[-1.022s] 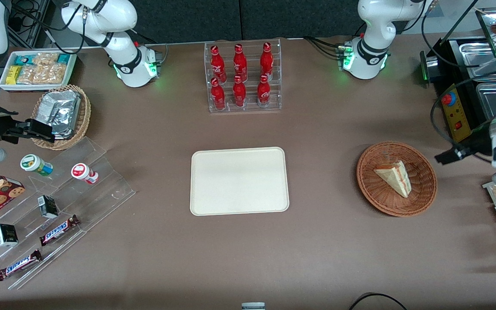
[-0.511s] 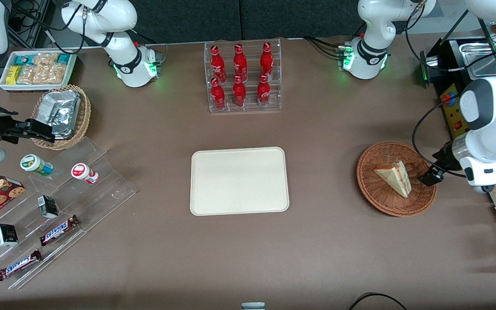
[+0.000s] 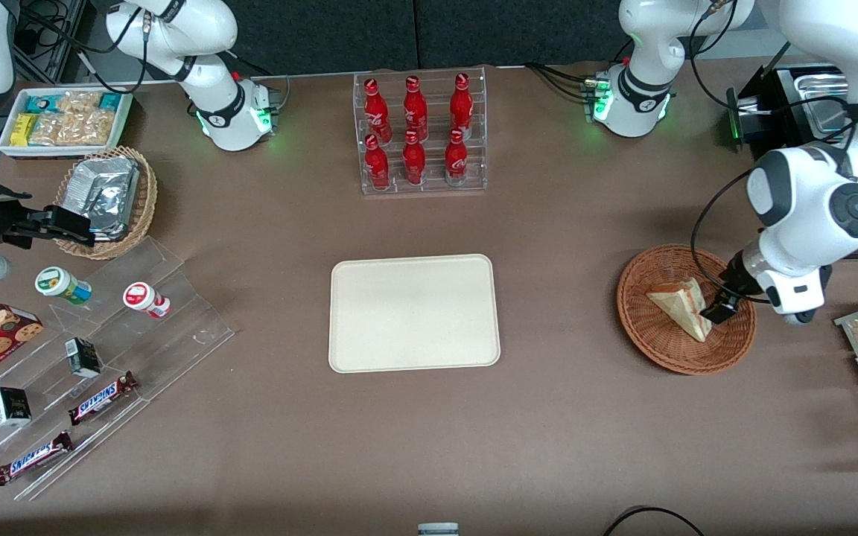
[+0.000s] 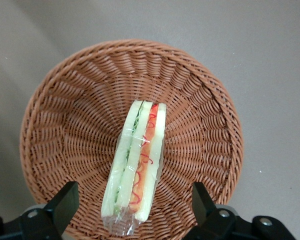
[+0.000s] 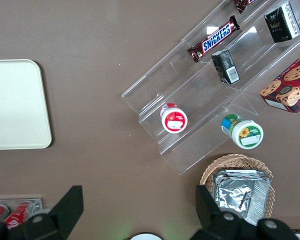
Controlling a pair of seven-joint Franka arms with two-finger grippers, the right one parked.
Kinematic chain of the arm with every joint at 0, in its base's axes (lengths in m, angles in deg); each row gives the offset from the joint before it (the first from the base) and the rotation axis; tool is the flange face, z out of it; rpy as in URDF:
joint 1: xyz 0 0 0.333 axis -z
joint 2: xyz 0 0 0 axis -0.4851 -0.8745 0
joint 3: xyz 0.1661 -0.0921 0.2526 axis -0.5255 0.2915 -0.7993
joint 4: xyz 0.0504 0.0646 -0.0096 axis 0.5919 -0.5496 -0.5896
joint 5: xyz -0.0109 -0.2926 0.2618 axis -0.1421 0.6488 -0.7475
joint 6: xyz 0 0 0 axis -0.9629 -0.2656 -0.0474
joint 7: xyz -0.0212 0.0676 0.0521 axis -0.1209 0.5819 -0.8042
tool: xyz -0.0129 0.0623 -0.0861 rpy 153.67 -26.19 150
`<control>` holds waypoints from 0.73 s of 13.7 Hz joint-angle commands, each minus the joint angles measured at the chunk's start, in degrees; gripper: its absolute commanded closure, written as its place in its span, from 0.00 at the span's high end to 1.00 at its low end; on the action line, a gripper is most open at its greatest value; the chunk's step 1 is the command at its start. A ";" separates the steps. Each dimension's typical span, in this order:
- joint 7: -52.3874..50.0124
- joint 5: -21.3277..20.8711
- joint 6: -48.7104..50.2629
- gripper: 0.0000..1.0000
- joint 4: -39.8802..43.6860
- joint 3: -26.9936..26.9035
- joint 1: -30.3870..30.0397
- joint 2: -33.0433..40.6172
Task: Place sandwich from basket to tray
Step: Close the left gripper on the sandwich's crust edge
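Front view first: the working arm has swung in from the tabletop's edge, and its hand (image 3: 718, 310) now hangs over the reddish-brown basket (image 3: 660, 350), right at the side of the sandwich (image 3: 678, 306) toward the working arm's end. Half a second ago it hovered just off the basket's rim; a second ago it was well clear of it. The sandwich has not budged, lying in the basket with its tip pointing nearer the front camera. Left wrist view now: the wrapped sandwich (image 4: 136, 170) sits between the two dark fingers (image 4: 65, 200), spread wide and touching nothing. The hand holds nothing. The cream tray (image 3: 414, 313) waits bare at the tabletop's middle, well apart from the basket, unchanged, with the red bottles (image 3: 415, 130) in their clear rack farther from the camera.
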 commanded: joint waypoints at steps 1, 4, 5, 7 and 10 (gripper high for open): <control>-1.82 -0.66 -1.71 1.00 -2.96 0.38 0.97 1.87; -1.82 -0.75 -2.93 1.00 -4.20 0.38 1.32 1.43; -1.74 -0.75 -3.72 1.00 -4.63 0.38 1.32 1.17; -1.74 -0.75 -6.44 1.00 -6.13 0.38 1.32 0.38; -1.74 -0.75 -9.17 1.00 -7.19 0.38 1.41 -0.94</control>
